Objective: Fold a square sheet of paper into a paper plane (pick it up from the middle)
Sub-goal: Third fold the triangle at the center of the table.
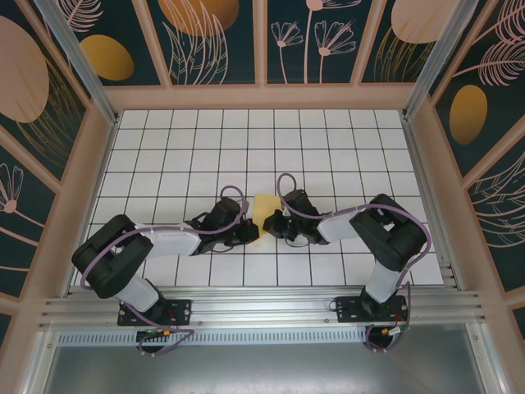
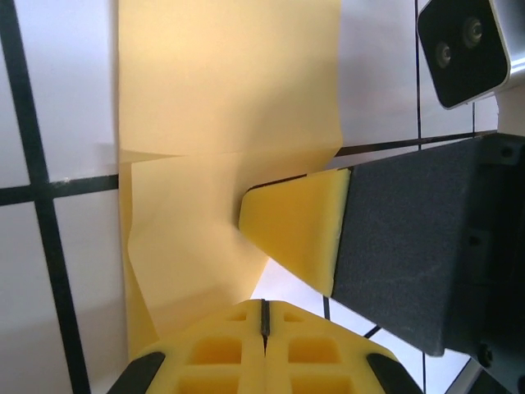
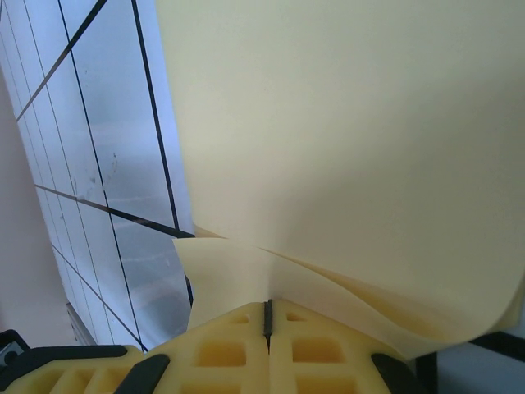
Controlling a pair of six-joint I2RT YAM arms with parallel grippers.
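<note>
Top ext.: yellow sheet (image 1: 264, 208) is seen on grid table (image 1: 328, 148), centre-front, betw. L gripper (image 1: 248, 232) and R gripper (image 1: 273, 222), both low at its near end.

L wrist: L jaws are shut flush, sheet's near edge apparently nipped betw. the pads. A crease is raised across the paper. R pad (image 2: 291, 234) is set at the edge just beside.

R wrist: R jaws are clamped on a sheet corner, the rest curled upward. Prob. held at two pts so a flap can be turned w/o the sheet sliding.
</note>
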